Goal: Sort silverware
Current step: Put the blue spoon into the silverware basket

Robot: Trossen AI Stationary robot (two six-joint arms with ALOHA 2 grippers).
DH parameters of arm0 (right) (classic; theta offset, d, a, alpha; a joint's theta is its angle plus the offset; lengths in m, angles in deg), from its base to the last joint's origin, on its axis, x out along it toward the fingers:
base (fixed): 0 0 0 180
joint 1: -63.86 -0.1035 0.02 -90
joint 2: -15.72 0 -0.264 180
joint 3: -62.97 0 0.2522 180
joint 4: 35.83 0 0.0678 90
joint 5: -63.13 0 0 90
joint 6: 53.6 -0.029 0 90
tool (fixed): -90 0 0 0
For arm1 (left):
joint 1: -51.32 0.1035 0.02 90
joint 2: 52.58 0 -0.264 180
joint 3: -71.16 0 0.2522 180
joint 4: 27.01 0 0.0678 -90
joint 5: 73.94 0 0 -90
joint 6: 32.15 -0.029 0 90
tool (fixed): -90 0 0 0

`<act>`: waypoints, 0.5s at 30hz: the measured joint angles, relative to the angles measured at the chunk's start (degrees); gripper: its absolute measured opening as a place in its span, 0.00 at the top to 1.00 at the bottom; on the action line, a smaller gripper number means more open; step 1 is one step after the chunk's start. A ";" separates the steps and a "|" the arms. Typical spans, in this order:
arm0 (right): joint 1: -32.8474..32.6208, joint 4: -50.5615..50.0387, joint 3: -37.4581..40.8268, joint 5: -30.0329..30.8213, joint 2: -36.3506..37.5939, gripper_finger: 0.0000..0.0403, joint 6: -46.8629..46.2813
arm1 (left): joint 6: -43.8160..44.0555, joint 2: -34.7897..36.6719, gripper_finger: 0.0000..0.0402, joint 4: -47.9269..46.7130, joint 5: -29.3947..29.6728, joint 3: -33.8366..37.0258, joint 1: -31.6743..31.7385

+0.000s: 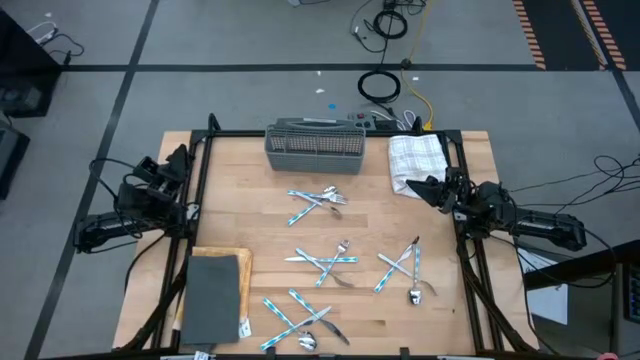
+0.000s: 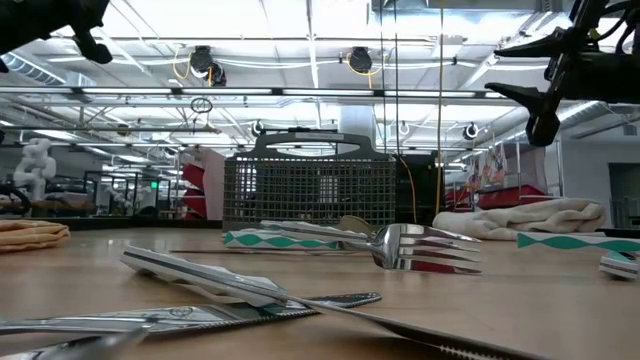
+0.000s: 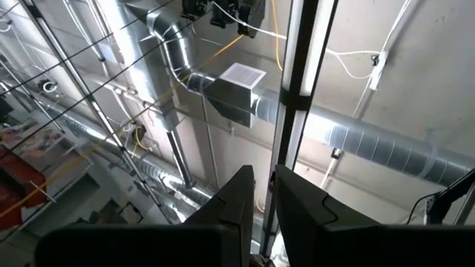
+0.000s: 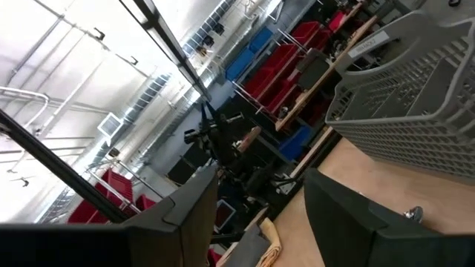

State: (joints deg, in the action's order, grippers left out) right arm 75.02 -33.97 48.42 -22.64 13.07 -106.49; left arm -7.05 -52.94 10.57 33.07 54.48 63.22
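The silverware lies on the wooden table in several crossed clusters: one in front of the basket (image 1: pixel 318 200), one mid-table (image 1: pixel 325 262), one to the right (image 1: pixel 405 268), one near the front edge (image 1: pixel 300 322). A fork (image 2: pixel 425 247) and a knife (image 2: pixel 220 278) show close up in the low view. My left gripper (image 1: pixel 178 160) is raised over the table's left edge, tipped up toward the ceiling, its fingers (image 3: pixel 241 194) nearly together with nothing between them. My right gripper (image 1: pixel 428 188) hovers open at the right edge beside the towel, holding nothing (image 4: pixel 260 215).
A grey mesh basket (image 1: pixel 315 148) stands at the table's far edge, with a white folded towel (image 1: pixel 415 160) to its right. A grey slab on a wooden board (image 1: pixel 213 295) lies at the front left. Black frame rails run along both table sides.
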 joint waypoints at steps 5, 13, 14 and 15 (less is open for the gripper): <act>0.00 -0.16 0.00 0.00 0.01 0.53 0.00 | -0.08 0.00 0.85 -1.48 0.00 -0.04 0.02; 0.00 -0.11 0.00 -1.17 0.01 0.53 -1.84 | 1.92 -0.79 0.85 -3.43 -7.64 -1.23 0.00; -0.02 -0.11 0.00 -1.69 0.01 0.53 -2.06 | 3.44 -1.49 0.85 -5.87 -8.62 -2.47 0.00; -0.02 -0.11 0.00 -1.76 0.00 0.53 -2.42 | 4.56 -2.59 0.85 -8.80 -9.25 -4.22 0.00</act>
State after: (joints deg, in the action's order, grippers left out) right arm 75.00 -34.08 48.42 -24.41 13.07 -108.90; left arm -2.49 -55.52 1.77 23.83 50.26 63.22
